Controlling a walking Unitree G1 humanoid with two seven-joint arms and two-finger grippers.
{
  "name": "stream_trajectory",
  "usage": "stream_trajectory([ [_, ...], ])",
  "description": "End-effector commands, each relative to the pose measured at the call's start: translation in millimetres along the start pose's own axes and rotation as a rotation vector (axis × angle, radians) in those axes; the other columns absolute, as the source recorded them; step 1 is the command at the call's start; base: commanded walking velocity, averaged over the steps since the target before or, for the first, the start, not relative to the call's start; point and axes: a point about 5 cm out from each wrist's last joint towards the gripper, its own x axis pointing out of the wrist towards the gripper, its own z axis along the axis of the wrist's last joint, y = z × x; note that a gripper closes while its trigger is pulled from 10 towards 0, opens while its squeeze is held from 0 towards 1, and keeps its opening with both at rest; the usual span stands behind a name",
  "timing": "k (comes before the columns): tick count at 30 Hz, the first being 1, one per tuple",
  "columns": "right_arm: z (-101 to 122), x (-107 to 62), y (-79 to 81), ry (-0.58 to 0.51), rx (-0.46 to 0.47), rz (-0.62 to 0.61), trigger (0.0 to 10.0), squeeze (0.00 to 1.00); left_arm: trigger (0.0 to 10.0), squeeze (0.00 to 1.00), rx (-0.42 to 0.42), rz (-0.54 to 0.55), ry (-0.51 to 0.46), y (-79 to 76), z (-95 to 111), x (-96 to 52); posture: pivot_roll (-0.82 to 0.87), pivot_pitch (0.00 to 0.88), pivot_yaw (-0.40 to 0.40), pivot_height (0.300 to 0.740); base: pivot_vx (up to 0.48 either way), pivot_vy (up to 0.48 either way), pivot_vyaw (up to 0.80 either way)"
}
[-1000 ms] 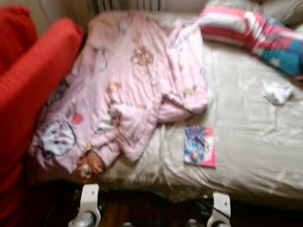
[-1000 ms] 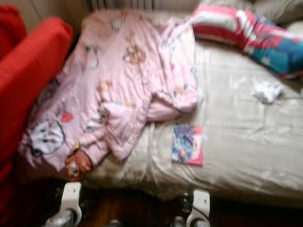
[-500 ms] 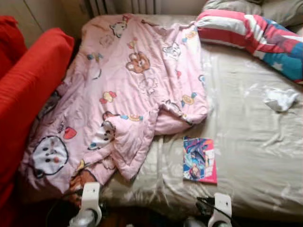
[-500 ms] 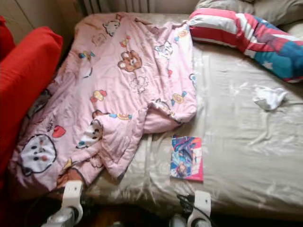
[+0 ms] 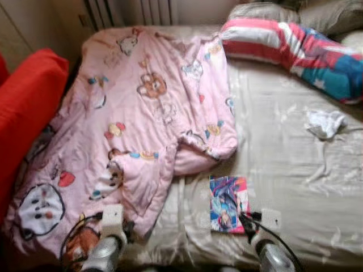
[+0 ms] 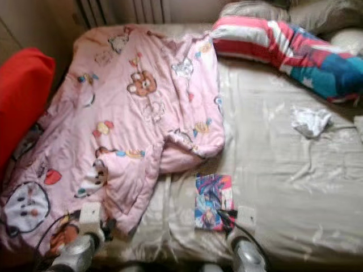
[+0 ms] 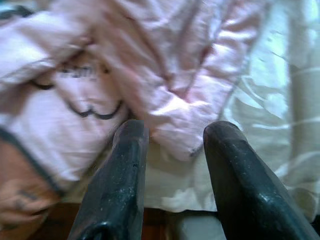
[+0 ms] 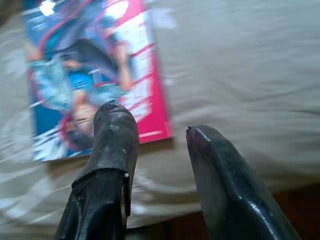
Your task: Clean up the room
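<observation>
Bedding is covering most of the frame: a pink cartoon-print quilt (image 5: 142,124) is lying rumpled across the left half of the beige-sheeted bed (image 5: 295,170). A thin blue-and-pink illustrated book (image 5: 228,203) is lying flat at lower centre, just below the quilt's edge. The right gripper (image 8: 155,132) is hovering over the book's near corner, jaws parted and empty. The left gripper (image 7: 172,132) is hanging above the quilt's lower edge, jaws likewise parted, holding nothing. A crumpled white tissue (image 5: 324,122) is sitting at mid right, below a red, white and blue striped pillow (image 5: 295,48).
</observation>
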Motion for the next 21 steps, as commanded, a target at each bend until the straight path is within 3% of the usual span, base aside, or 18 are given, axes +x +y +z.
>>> stream_trajectory([
  [1, -8.4, -2.2, 2.4, 0.021, 0.001, 0.002, 10.0, 0.0, 10.0, 0.0, -0.018, 0.014, 0.043, 4.8, -13.5, -4.0, -0.07, 0.196, 0.027, 0.74, 0.0, 0.0, 0.0],
  [21, -12.4, -3.3, 5.7, 0.028, -0.019, 0.016, 10.0, 0.0, 10.0, 0.0, -0.023, 0.012, 0.049, 4.1, -15.2, -4.4, -0.06, 0.21, 0.027, 0.74, 0.0, 0.0, 0.0],
])
